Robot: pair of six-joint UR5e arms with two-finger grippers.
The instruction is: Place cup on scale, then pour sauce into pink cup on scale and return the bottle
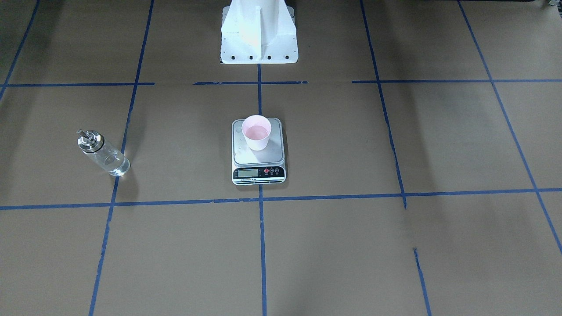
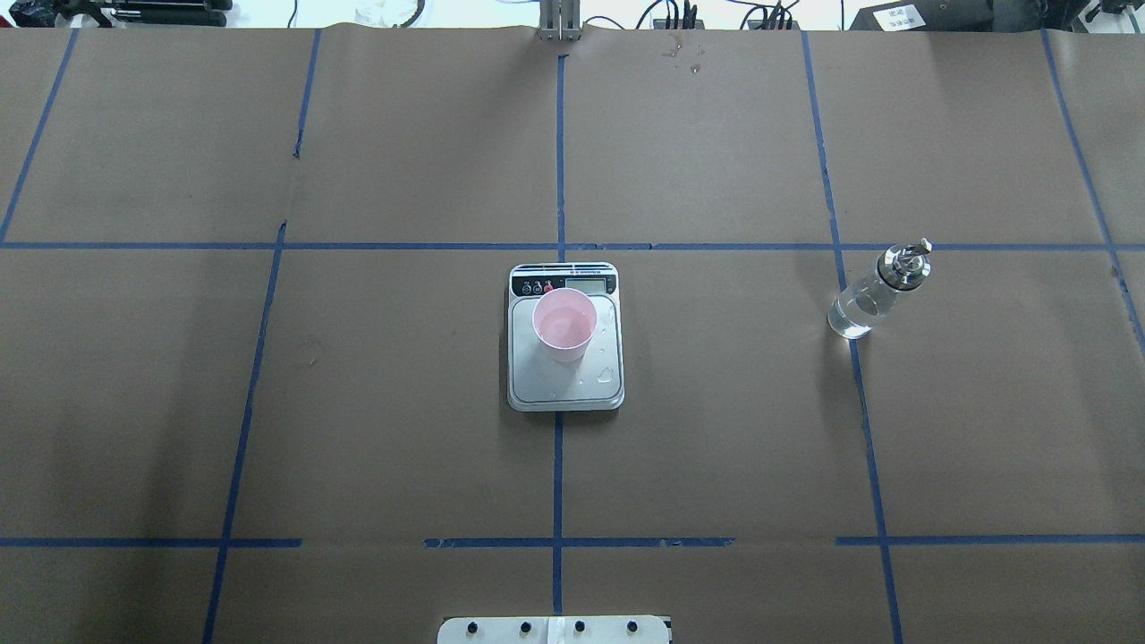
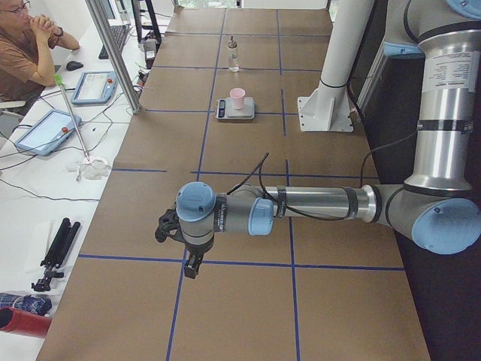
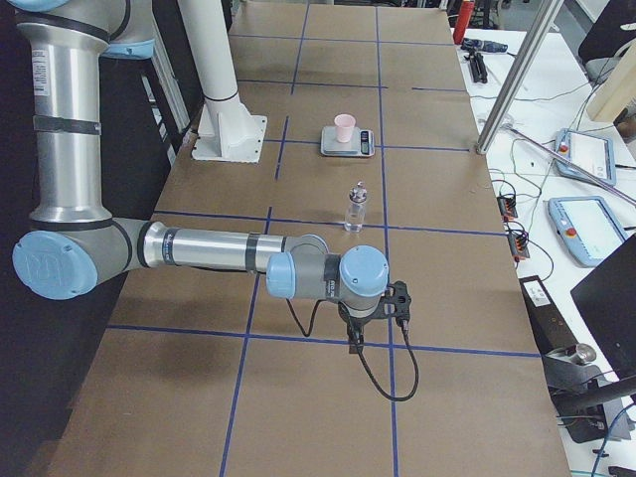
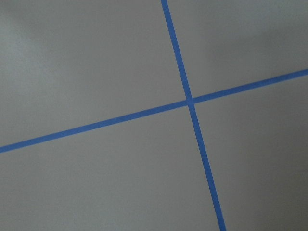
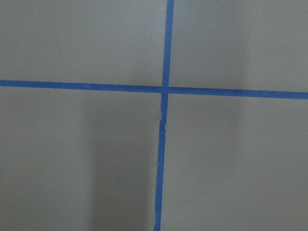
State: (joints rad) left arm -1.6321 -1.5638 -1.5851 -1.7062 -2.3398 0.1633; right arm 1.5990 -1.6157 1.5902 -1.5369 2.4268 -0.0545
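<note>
The pale pink cup [image 1: 256, 132] [image 2: 564, 324] stands upright on the silver scale [image 1: 259, 172] [image 2: 564, 389] at the table's centre, with clear sauce [image 1: 257, 131] inside it. A few drops lie on the scale's platform. The glass bottle [image 1: 103, 153] [image 2: 872, 295] with its silver cap stands upright by itself on the robot's right side, on a blue tape line. My left gripper [image 3: 192, 265] hangs over the table's left end, far from the scale. My right gripper [image 4: 356, 343] hangs beyond the bottle at the right end. Both point down at bare paper, and I cannot tell whether either is open or shut.
Brown paper with a blue tape grid [image 5: 189, 100] [image 6: 164, 88] covers the table. The white robot pedestal [image 1: 259, 35] stands behind the scale. A person [image 3: 22, 53] sits at a side bench with tablets [image 3: 94, 86] and cables, and a metal pole [image 3: 113, 53] stands at the table edge.
</note>
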